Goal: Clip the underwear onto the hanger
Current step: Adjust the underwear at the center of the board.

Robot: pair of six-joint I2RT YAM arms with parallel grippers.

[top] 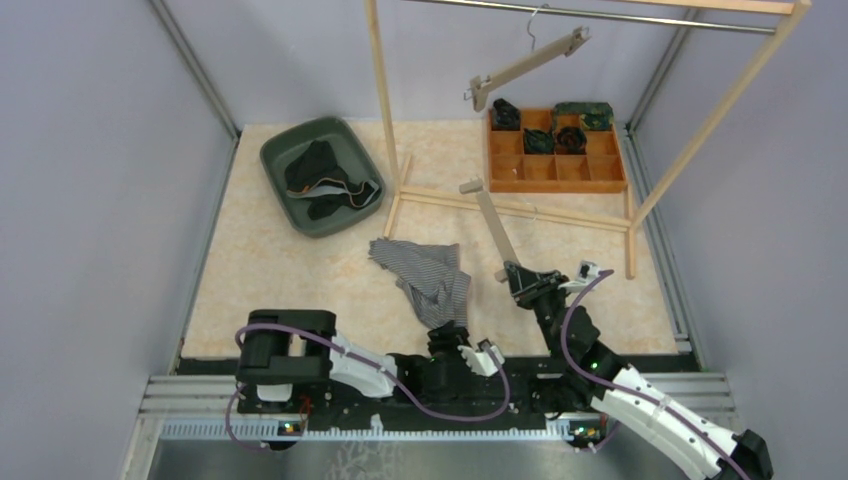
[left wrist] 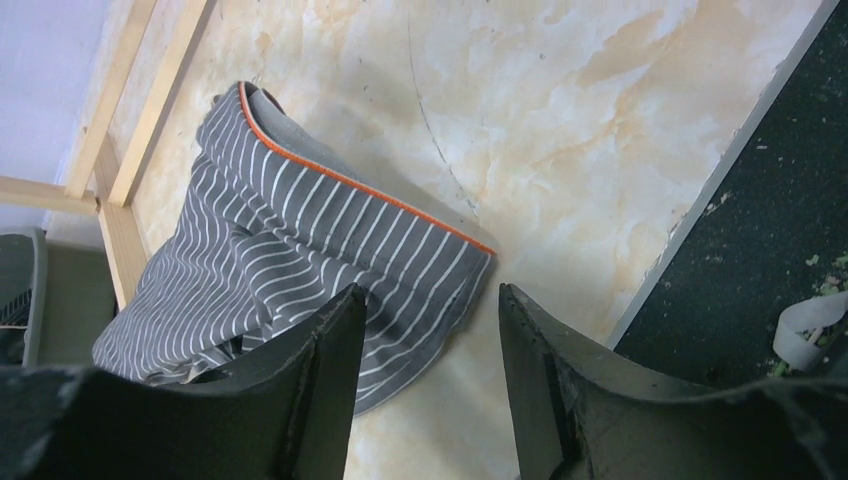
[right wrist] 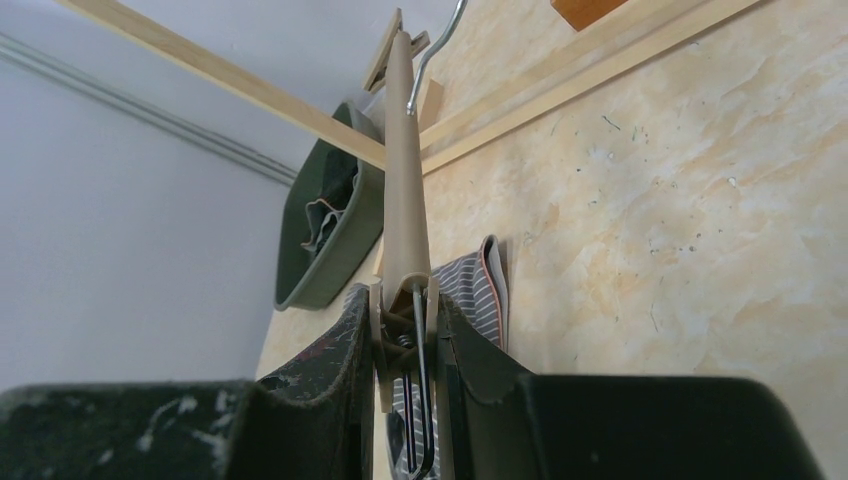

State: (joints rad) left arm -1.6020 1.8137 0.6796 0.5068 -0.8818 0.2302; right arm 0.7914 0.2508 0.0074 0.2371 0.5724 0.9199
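Two arms low at the table's (top: 280,280) near edge. Left gripper (left wrist: 430,300) hangs over the near corner of the striped underwear (top: 425,270), jaws well apart, nothing pinched between them. Underwear lies crumpled mid-front, just left of the hanger (top: 493,225). Right gripper (top: 520,280) is clamped narrow on the hanger's clip end; its wooden bar slants away toward the rack (top: 385,110)

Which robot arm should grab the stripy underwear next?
The left. Its end effector is open and hangs right at the near edge of the striped underwear. The right end effector is shut on the hanger at its clip end, so it is busy holding that.
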